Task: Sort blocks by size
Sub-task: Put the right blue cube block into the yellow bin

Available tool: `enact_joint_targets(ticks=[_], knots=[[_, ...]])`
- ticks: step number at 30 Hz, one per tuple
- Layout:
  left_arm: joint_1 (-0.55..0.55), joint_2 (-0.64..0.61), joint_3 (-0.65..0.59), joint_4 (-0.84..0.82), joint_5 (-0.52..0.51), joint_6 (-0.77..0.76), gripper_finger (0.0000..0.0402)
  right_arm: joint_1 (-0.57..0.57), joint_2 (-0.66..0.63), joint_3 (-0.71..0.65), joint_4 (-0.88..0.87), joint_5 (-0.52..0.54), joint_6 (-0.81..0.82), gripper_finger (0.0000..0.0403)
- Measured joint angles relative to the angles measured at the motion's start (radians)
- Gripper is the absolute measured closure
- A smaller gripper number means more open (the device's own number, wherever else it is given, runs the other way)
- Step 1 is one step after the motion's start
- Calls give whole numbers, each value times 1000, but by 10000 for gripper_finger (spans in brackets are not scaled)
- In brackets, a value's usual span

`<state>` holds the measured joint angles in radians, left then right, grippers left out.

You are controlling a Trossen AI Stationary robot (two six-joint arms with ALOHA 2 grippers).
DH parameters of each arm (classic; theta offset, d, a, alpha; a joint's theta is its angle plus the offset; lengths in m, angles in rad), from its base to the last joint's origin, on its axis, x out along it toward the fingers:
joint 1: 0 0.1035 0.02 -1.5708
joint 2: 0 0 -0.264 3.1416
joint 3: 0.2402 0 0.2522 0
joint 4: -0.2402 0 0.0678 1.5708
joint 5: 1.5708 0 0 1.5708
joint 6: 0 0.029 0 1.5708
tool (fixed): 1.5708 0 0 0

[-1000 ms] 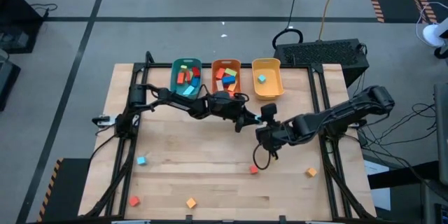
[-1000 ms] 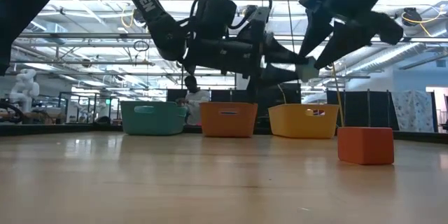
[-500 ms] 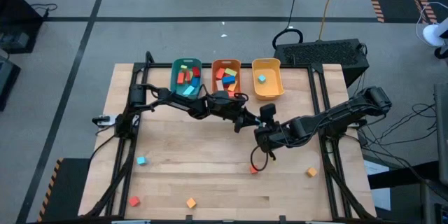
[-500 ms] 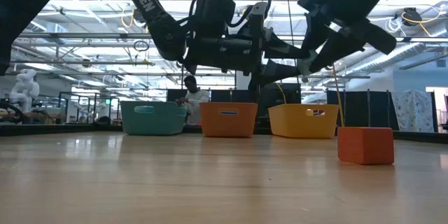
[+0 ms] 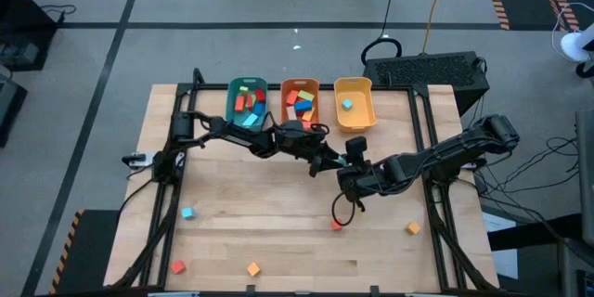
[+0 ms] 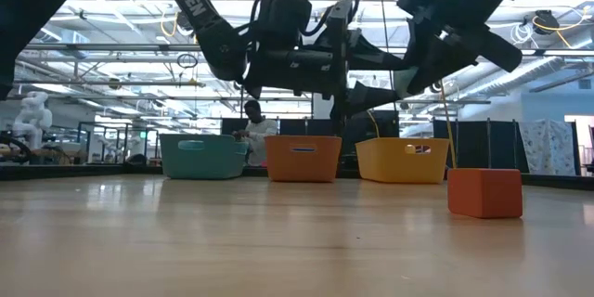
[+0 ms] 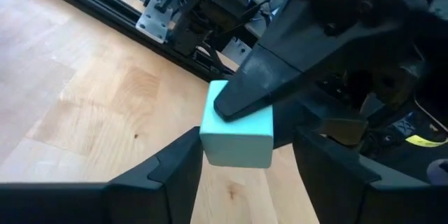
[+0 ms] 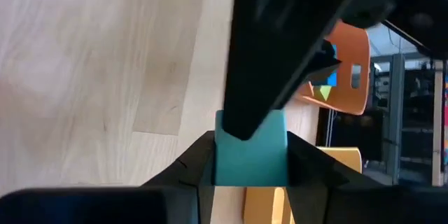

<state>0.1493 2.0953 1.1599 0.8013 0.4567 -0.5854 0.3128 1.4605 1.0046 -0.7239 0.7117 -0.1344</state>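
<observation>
Right gripper (image 8: 250, 162): pressed onto the pale blue cube (image 8: 250, 155); in its own wrist view the cube sits snug between both fingers. A second ago those fingers stood wider around it.
Left gripper (image 7: 236, 157): spread; in the left wrist view its fingers stand apart on either side of the cube without touching it. A second ago it was the one pinching the cube.
Meeting point: the two grippers face each other tip to tip above mid-table (image 5: 278, 232), a little in front of the bins, with the cube in the air between them.
What changed: the grip has passed from the left arm to the right, while both arms have barely moved.
Meaning for the task: this looks like a mid-air handover, so the cube can likely be carried on by the right arm, probably to the yellow bin (image 5: 354, 122), which already holds one similar cube.
Other bins: the teal bin (image 5: 234, 88) and the orange bin (image 5: 287, 85) hold mixed coloured blocks.
Still to sort: loose blocks lie near the front of the table, among them a red block (image 6: 484, 192) close to the low camera.
</observation>
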Motion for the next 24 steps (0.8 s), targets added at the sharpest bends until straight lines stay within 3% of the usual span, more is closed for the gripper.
enact_joint_targets(ticks=[11,17,24], knots=[[27,0,0,-31,52,16,176,-107,-73,0,-164,50,242,287],[28,0,0,-33,55,15,176,-247,-176,0,-160,40,245,288],[19,0,0,-33,71,15,176,-483,-213,0,-65,-150,203,287]])
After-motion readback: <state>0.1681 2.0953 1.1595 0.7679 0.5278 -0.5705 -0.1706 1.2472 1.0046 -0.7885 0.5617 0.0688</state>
